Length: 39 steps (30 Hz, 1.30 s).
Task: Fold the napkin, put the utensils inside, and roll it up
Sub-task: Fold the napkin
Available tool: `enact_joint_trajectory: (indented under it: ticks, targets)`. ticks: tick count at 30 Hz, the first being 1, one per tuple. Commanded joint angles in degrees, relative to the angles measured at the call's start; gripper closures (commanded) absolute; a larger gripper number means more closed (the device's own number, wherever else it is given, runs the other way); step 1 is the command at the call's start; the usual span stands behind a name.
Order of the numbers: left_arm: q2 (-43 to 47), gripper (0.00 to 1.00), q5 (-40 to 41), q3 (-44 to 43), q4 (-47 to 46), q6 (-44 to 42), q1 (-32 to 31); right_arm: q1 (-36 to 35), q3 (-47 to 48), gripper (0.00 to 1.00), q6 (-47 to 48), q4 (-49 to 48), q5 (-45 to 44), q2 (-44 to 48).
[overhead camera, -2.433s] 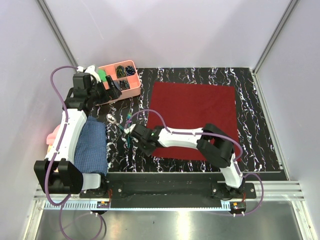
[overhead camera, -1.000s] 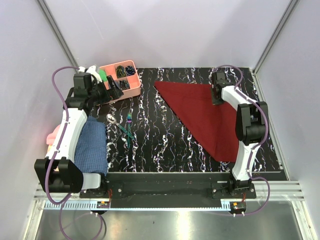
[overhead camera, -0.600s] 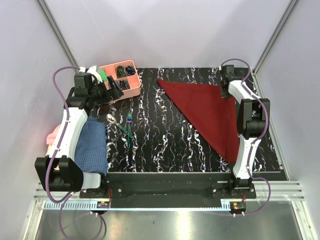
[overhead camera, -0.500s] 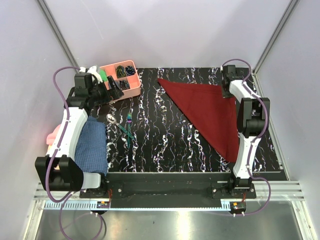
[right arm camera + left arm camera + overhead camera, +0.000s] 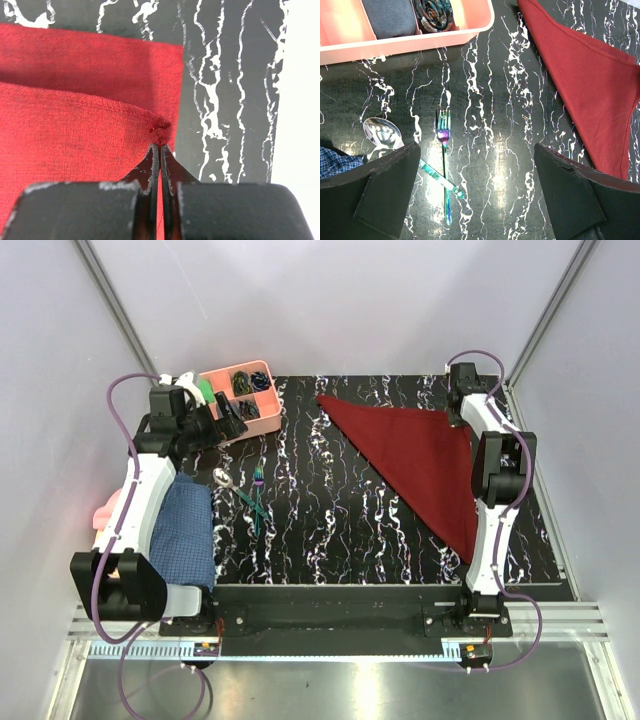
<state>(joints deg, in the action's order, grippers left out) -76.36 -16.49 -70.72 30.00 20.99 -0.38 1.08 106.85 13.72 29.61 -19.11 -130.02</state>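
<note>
The dark red napkin (image 5: 425, 455) lies folded into a triangle on the right half of the table. My right gripper (image 5: 464, 412) is at the triangle's far right corner. In the right wrist view the gripper (image 5: 160, 147) is shut on the upper layer's corner of the napkin (image 5: 75, 130), just above the lower layer. The fork (image 5: 258, 480) and a silvery spoon (image 5: 222, 478) with a teal handle (image 5: 256, 512) lie loose at the left centre. My left gripper (image 5: 228, 420) hovers open and empty above them; the fork (image 5: 443, 145) and spoon (image 5: 382, 132) show between its fingers (image 5: 385, 185).
A pink compartment tray (image 5: 268, 423) with small dark items stands at the far left, also in the left wrist view (image 5: 405, 42). A blue checked cloth (image 5: 185, 530) and a pink cloth (image 5: 105, 510) lie along the left edge. White walls enclose the table.
My right gripper carried the napkin's near-left corner across to the far right corner, folding the square into a triangle, then drew it slightly farther right. The left arm and utensils have not moved.
</note>
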Motion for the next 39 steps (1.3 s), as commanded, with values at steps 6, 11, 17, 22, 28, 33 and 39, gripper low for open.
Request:
enact_joint_trajectory:
  ticks: [6,11,17,22,28,33,39]
  targets:
    - [-0.8,0.01,-0.8,0.2,-2.2,-0.3,0.3,0.7,6.1,1.00,2.8,-1.0,-2.2,-3.8]
    - [-1.2,0.01,-0.7,0.2,-2.1,-0.3,0.4,0.7,9.0,1.00,3.2,-1.0,-2.2,-5.3]
    - [-1.6,0.01,-0.6,0.2,-2.1,-0.3,0.3,0.7,11.1,1.00,3.5,-1.0,-2.3,-7.0]
    - [-1.9,0.01,-0.8,0.2,-2.1,-0.3,0.4,0.8,12.8,1.00,4.1,-1.0,-2.5,-8.3]
    - [-2.2,0.01,-0.5,0.1,-2.0,-0.4,0.4,0.8,15.0,1.00,4.8,-0.8,-3.1,-10.3]
    - [-2.5,0.01,-0.5,0.2,-2.0,-0.3,0.4,0.8,16.5,1.00,5.1,-0.9,-3.5,-11.3]
    - [-2.7,0.01,-0.4,0.1,-2.0,-0.3,0.3,0.8,17.3,1.00,5.6,-0.9,-4.1,-12.1]
